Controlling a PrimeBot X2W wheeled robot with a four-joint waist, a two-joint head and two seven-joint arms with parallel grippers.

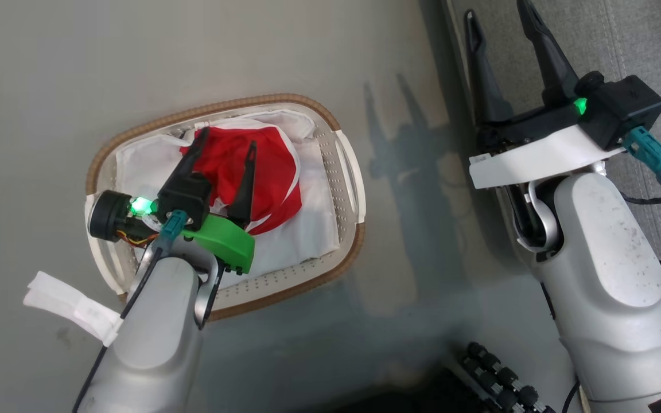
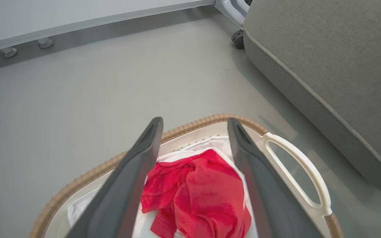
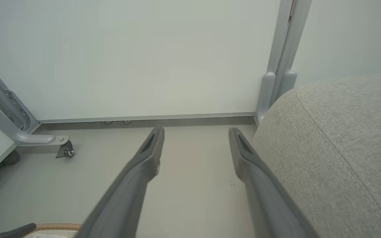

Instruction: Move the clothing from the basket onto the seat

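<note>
Head view: left end effector [image 1: 227, 140], fingers spread and holding nothing, poised over the red garment [image 1: 270, 172], which lies bunched in the basket [image 1: 284, 287] on a white liner [image 1: 302, 229]. The basket stands on the floor [image 1: 78, 69]. Right end effector [image 1: 496, 11], likewise released and empty, is at the edge of the seat [image 1: 611, 34]. Hazard: it stands on the path from basket to seat and may be fouled by a carried garment. Left wrist view: the garment [image 2: 203, 191] lies between and below the fingers, with liner showing all round it. Hazard: closing too deep would likely pinch the liner too and drag the light basket, while a shallow pinch on one fold may slip. The handle [image 2: 313, 185] is near the right finger and could snag it. Right wrist view: the seat [image 3: 342, 138] is just beside the right finger, so a sideways move risks rubbing the fabric.
</note>
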